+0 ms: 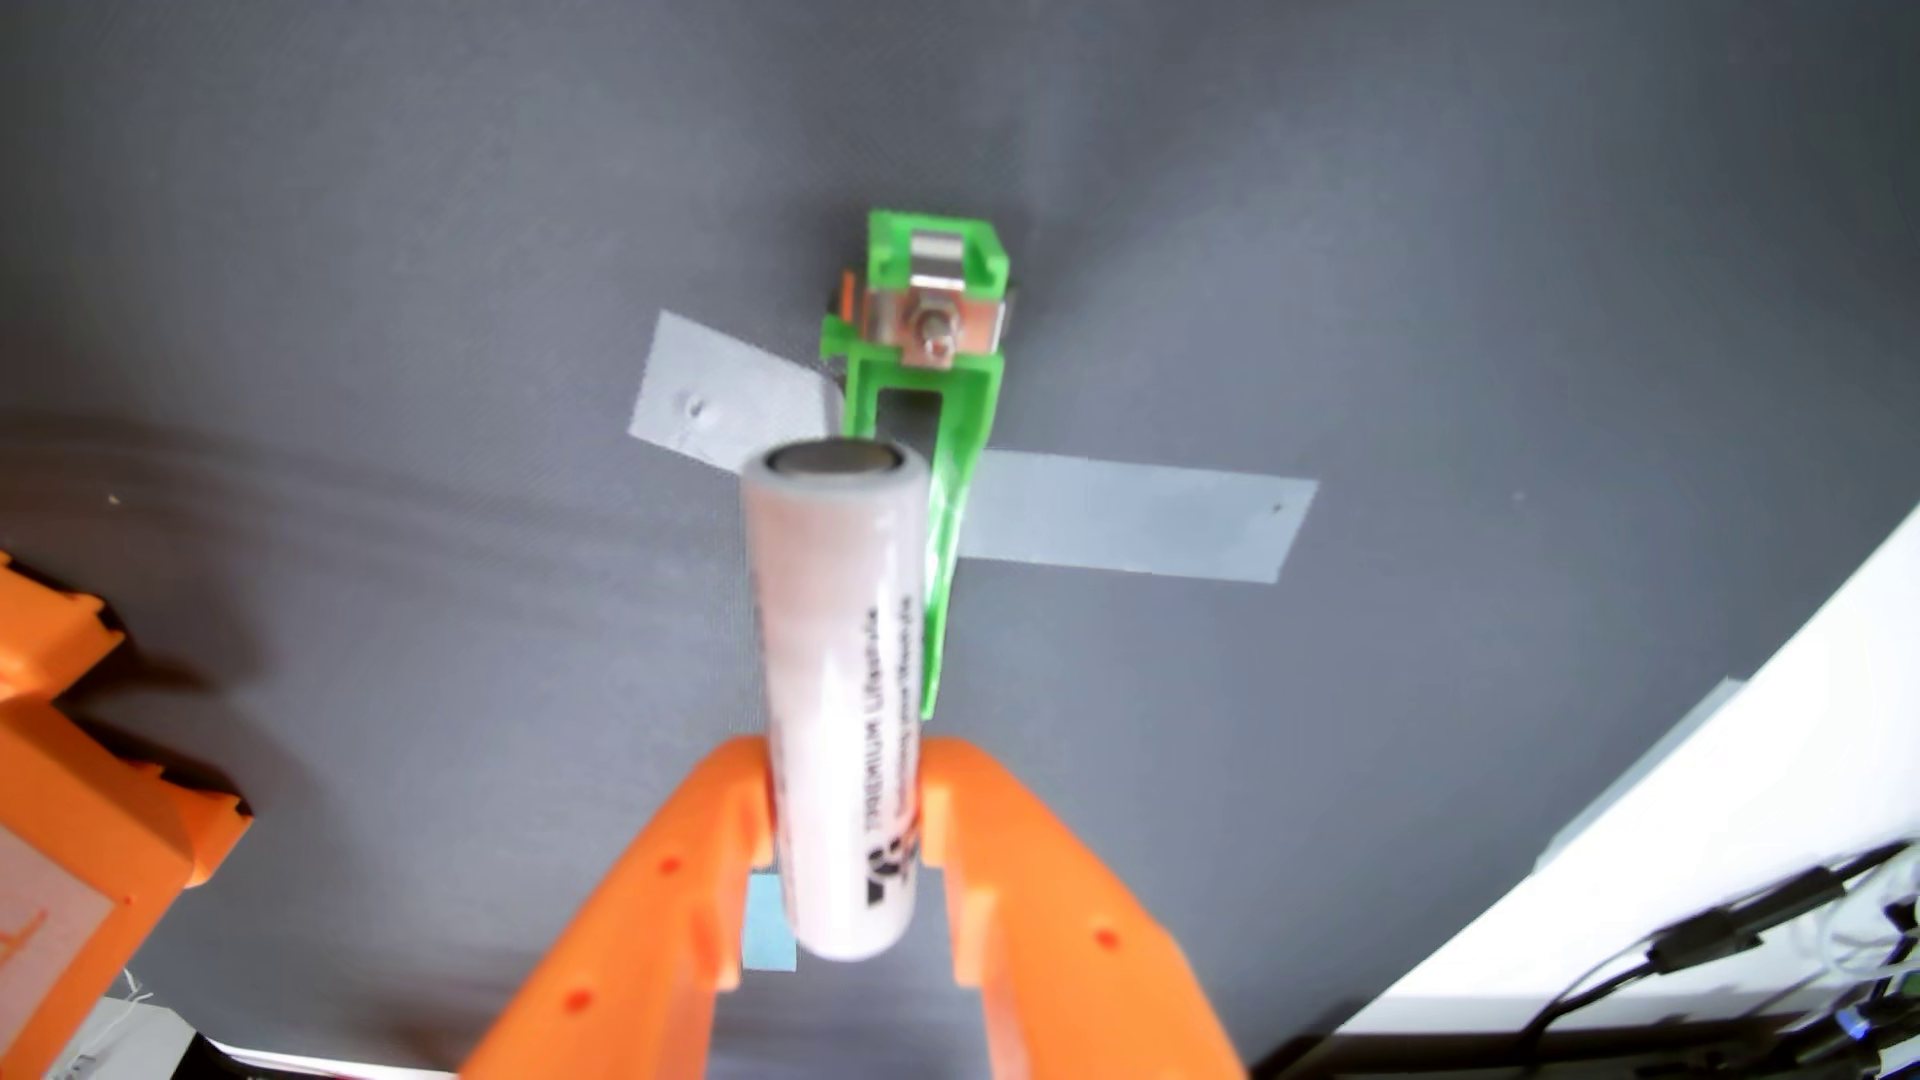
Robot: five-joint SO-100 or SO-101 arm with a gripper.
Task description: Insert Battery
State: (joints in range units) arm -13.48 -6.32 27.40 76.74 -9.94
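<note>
Wrist view. A white cylindrical battery (844,696) with black lettering stands at frame centre, its metal end cap pointing toward the top of the frame. Its lower part sits between the two orange fingers (665,903) of the tool (844,800), which close against its sides at lower centre. Behind and just right of the battery, a green holder (925,343) with metal contacts lies on the dark grey surface (1455,260), fastened by grey tape strips (1143,519). An orange housing (73,768) occupies the lower left edge; black cables (1714,935) show at lower right.
</note>
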